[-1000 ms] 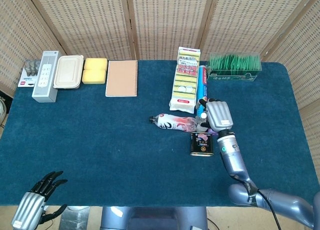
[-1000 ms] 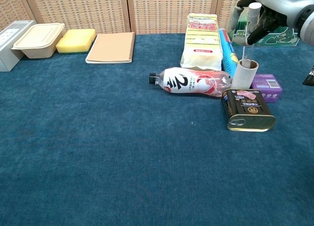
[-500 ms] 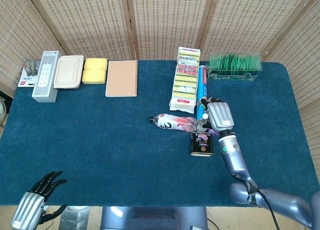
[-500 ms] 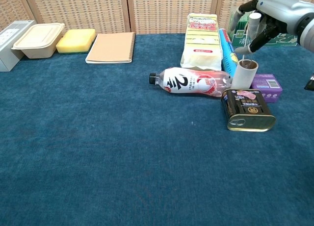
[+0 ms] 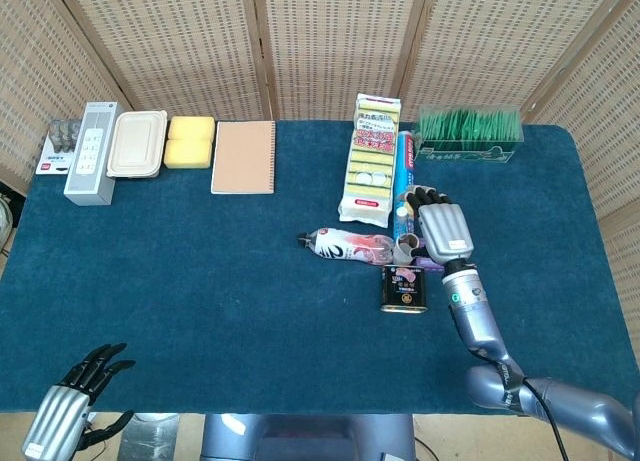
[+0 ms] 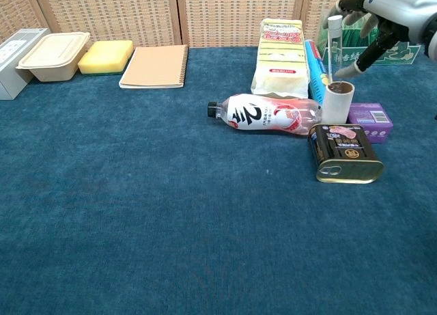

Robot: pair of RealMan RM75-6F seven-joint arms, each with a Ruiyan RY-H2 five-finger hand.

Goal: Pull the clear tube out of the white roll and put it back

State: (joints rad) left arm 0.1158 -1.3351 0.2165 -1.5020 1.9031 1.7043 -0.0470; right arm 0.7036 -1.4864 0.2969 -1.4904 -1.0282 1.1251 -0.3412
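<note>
Released now by my right hand [image 6: 382, 7], the clear tube [image 6: 333, 38] stands upright in the open top of the white roll [image 6: 338, 102] near the table's far right edge.

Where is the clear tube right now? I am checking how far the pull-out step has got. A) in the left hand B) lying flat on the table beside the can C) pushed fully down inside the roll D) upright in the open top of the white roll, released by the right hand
D: in the chest view the clear tube stands upright in the open top of the white roll, released by the right hand.
</note>
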